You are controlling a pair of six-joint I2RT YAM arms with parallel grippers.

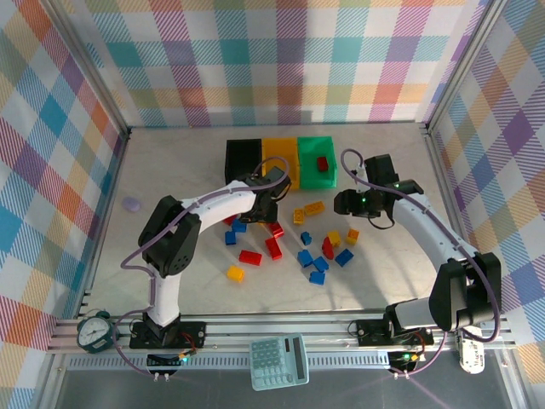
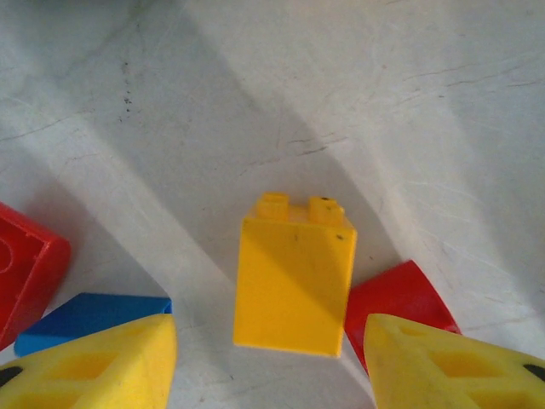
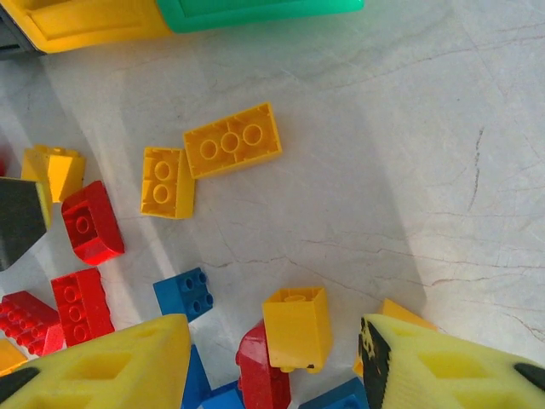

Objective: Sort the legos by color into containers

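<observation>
The left end effector [image 2: 268,332] stands partly open low over the worktop [image 2: 358,102], with a yellow lego [image 2: 294,281] between its fingers [image 2: 102,358] and a gap on either side. A red lego [image 2: 396,294] lies at the yellow one's 4 o'clock and a blue lego [image 2: 89,317] at its 8 o'clock. The right end effector [image 3: 272,336] is partly open and holds nothing, above the scattered legos [image 1: 294,243]. The containers [image 1: 281,158] sit at the scatter's 12 o'clock, with a red brick [image 1: 323,163] in the green bin [image 1: 306,179]

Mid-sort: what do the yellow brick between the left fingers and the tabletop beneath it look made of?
Yellow brick: likely hard moulded plastic, smooth and slightly glossy, with crisp edges and studs. Tabletop: pale, matte, marble-like veining with scuffs; possibly laminate or stone, can't tell.
</observation>
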